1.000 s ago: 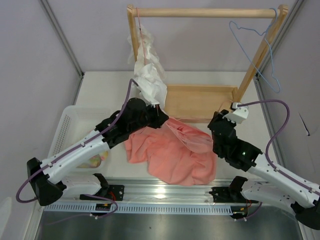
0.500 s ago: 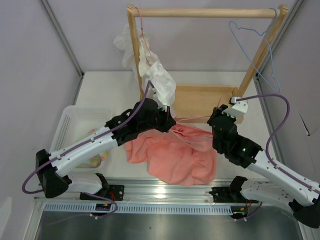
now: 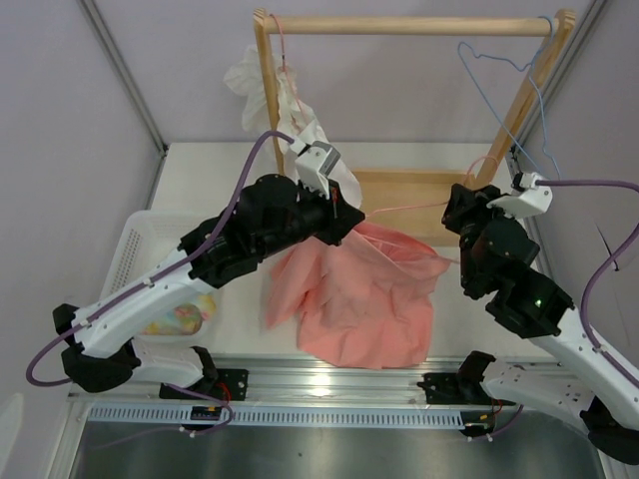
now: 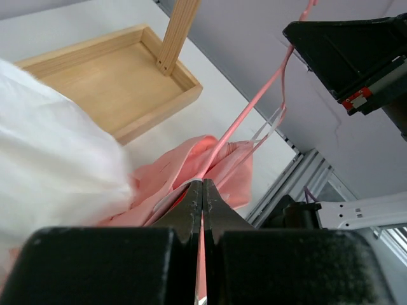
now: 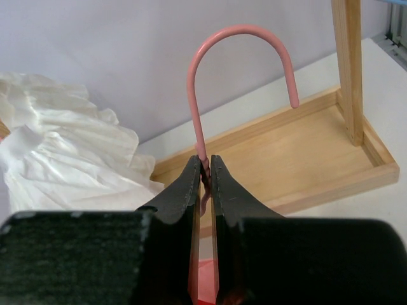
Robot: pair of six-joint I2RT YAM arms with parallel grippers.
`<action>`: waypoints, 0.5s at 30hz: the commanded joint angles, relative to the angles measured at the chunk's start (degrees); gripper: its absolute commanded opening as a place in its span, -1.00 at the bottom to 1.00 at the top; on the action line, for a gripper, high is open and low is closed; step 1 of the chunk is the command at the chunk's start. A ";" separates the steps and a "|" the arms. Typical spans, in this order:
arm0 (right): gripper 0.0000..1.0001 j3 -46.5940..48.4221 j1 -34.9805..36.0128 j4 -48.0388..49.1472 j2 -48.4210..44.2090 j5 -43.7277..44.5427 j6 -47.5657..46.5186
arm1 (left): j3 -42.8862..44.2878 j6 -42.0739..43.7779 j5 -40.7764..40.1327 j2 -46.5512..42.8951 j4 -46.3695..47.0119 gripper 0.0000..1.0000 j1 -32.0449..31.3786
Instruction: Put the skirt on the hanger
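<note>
The pink wire hanger is stretched between my two grippers above the table. My left gripper is shut on its wire at one end; in the left wrist view the jaws pinch the pink wire. My right gripper is shut on the hanger's neck, and in the right wrist view the hook stands just above the fingertips. The salmon-pink skirt hangs from the hanger, with its lower part lying on the table. It also shows in the left wrist view.
A wooden rack with a tray base stands behind. A white ruffled garment hangs at its left, and a light-blue hanger at its right. A white basket at the left holds a yellow-and-blue cloth.
Both grippers have risen, the right one moving up and right. The hanger now spans between them, and the skirt's upper part has lifted off the table.
</note>
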 commanded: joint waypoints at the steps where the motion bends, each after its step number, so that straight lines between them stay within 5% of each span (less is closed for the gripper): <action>1: -1.00 4.70 0.06 2.22 -0.25 -1.06 0.20 | 3.48 0.82 -3.18 -2.54 -0.53 -1.00 -2.08; 15: -1.00 10.94 -2.40 1.16 3.36 -6.42 -0.85 | 0.41 1.26 -11.01 -5.09 -3.25 -1.00 -6.83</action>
